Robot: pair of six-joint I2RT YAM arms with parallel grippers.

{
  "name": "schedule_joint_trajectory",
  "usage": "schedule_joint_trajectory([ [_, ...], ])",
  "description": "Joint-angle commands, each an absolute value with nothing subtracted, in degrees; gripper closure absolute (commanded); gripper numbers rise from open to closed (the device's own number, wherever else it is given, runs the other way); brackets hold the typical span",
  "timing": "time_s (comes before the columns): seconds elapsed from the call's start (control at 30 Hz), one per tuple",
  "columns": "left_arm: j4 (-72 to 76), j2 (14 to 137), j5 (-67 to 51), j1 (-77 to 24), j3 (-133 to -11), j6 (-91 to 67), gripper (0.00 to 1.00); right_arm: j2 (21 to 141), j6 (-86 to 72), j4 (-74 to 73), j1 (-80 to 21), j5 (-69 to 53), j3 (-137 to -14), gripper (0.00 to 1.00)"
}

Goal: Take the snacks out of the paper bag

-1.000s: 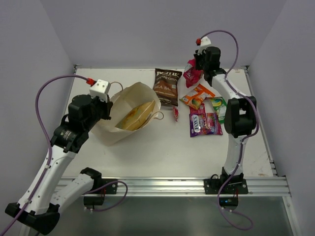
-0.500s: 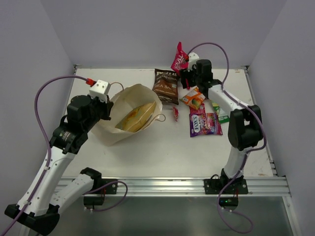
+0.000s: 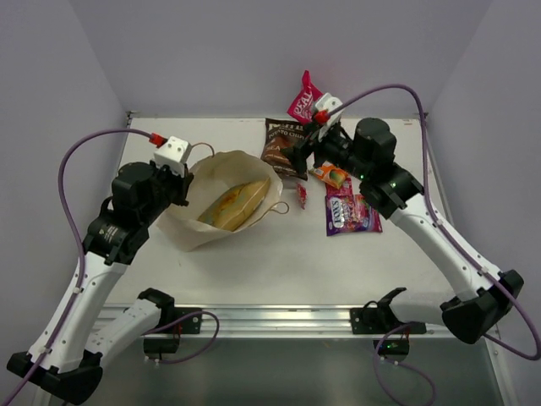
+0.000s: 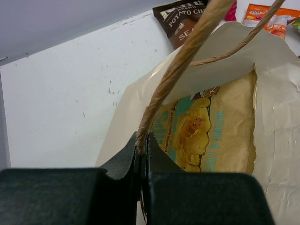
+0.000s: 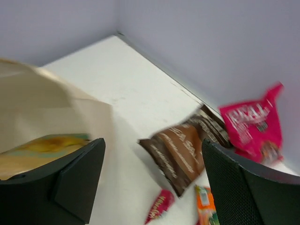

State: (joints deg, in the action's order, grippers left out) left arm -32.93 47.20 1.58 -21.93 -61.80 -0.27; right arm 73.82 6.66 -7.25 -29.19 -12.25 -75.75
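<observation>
The paper bag (image 3: 203,222) lies open on the left half of the table, with a tan-yellow chip packet (image 3: 235,201) inside it. My left gripper (image 4: 143,140) is shut on the bag's cord handle (image 4: 187,56). My right gripper (image 5: 152,150) hangs open and empty over the dark brown packet (image 5: 187,150), between the bag and the other snacks. A magenta-pink packet (image 3: 303,99) leans at the back wall, free of the gripper. The orange (image 3: 331,175), purple (image 3: 351,213) and tiny red (image 3: 301,195) packets lie on the table.
The right arm (image 3: 423,228) reaches across the table's right side and hides part of the snack pile. Walls close the table on the left, back and right. An aluminium rail (image 3: 287,320) runs along the near edge.
My right gripper has opened and let go of the magenta-pink packet, which ended up at the back wall. The right arm has swung left and up, toward the bag. The left arm has stayed put.
</observation>
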Motion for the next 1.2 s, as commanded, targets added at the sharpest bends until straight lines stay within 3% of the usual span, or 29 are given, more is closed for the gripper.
schedule_joint_trajectory([
  [0.0,-32.7,48.25,-1.91,-22.15,-65.74,4.13,1.0,71.55,14.2,-14.31,-36.63,-21.68,-78.04,0.13],
  [0.27,-31.91,51.24,-9.31,-22.15,-68.29,8.7,1.0,76.36,30.4,-24.77,-45.34,-30.15,-81.03,0.12],
  [0.67,-30.59,52.82,-12.74,-22.15,-67.41,9.05,1.0,83.75,37.09,-27.78,-55.45,-18.64,-77.61,0.12],
  [1.17,-30.23,52.12,-14.76,-22.15,-65.74,7.91,1.0,96.5,39.46,-22.24,-56.08,-13.36,-80.42,0.21],
])
